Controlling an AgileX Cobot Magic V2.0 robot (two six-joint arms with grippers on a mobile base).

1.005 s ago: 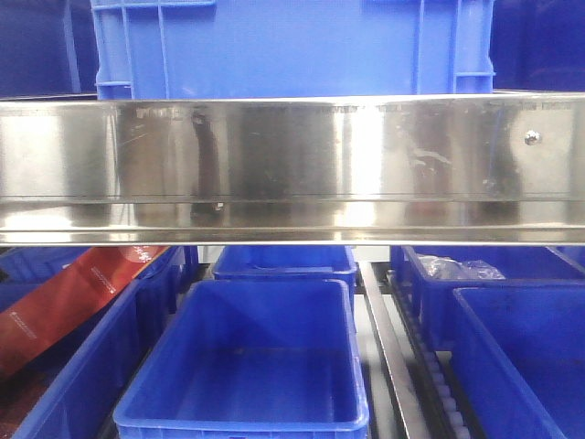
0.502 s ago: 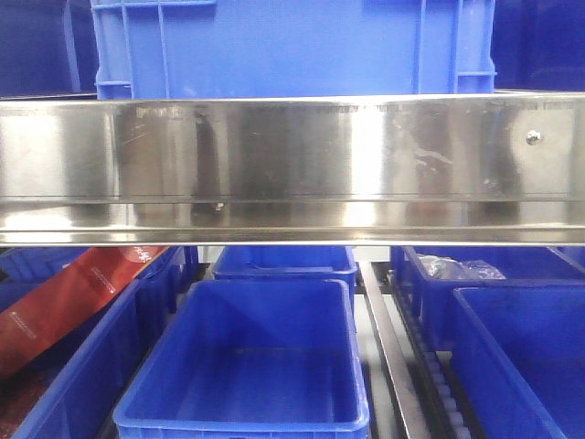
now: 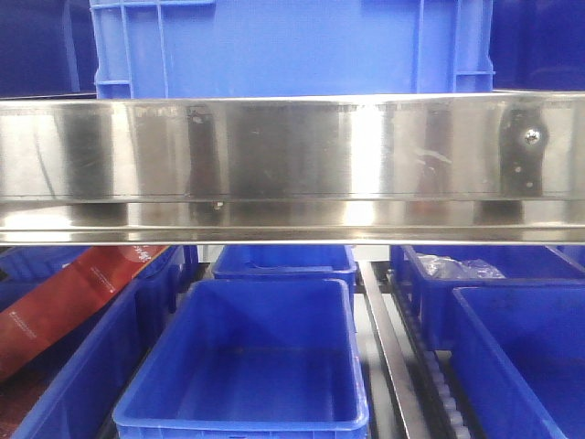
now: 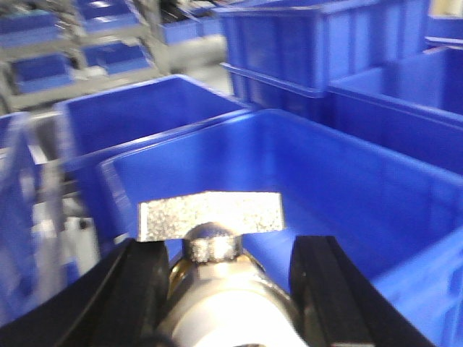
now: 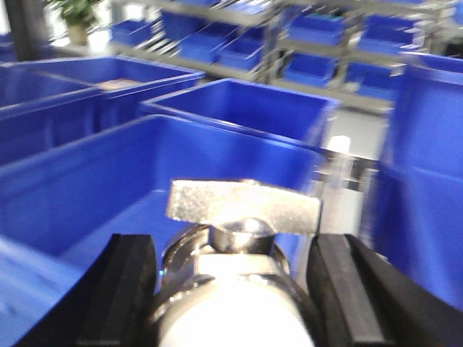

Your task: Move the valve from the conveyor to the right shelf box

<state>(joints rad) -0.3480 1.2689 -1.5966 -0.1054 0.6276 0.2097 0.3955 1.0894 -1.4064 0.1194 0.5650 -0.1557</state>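
Both arms are empty, with no valve picked up yet. The left gripper (image 4: pixel 230 249) has nothing between its black fingers (image 4: pixel 137 289). The gripper's own flat pale piece points ahead over an open blue box (image 4: pixel 347 181). The right gripper (image 5: pixel 233 242) is empty too, above another blue box (image 5: pixel 87 188).

I cannot tell from the wrist views which of these is the right shelf box. The front view shows neither arm, only their dim reflections in the steel shelf beam (image 3: pixel 292 165).

The next move, as I judge it, calls for reaching for a valve and grasping it.

The middle box (image 3: pixel 247 357) looks bare and wide, so there is room to drop in. The limits are the beam overhead, the box rims and the roller rail (image 3: pixel 388 357) between the middle and right-hand boxes.
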